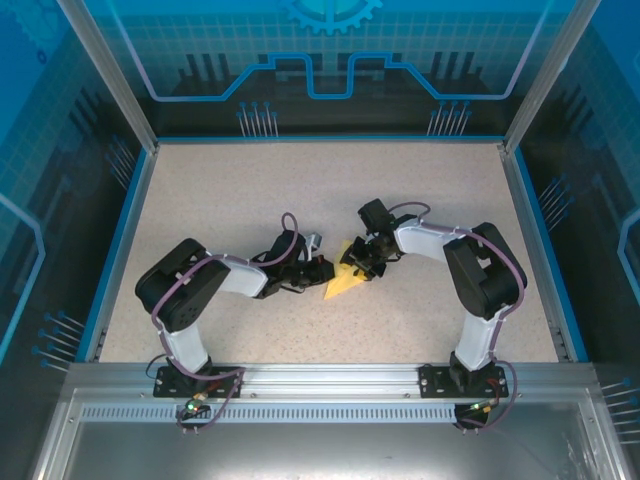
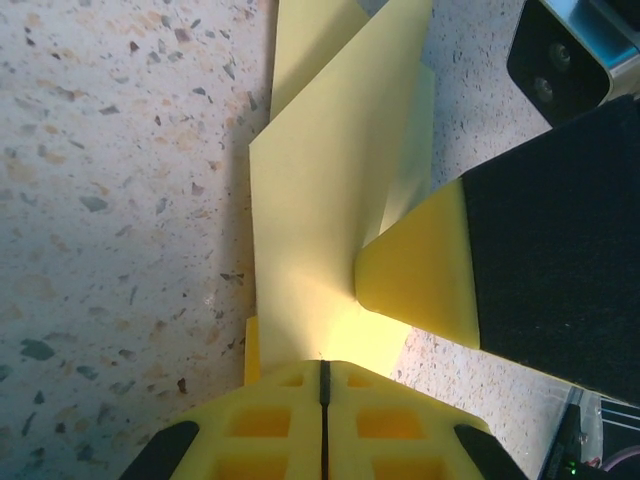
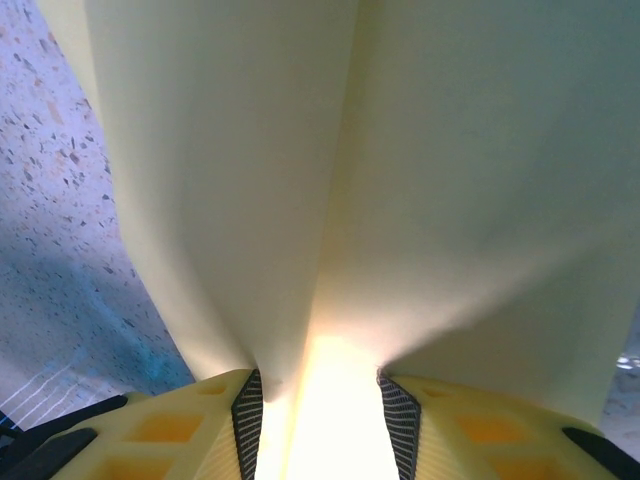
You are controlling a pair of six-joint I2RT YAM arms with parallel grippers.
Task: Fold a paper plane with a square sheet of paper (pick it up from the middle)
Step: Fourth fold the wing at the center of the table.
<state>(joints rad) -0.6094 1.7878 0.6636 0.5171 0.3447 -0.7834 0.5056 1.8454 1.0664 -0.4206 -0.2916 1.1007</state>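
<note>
From above I am evenly, brightly lit; my arms throw short soft shadows on the speckled table (image 1: 430, 200), and the blue walls stay dim. My left wrist view is sharp on the speckles at left, with a grey shadow beside the paper (image 2: 330, 200). My right wrist view is soft and out of focus, glowing white at bottom centre.
</note>
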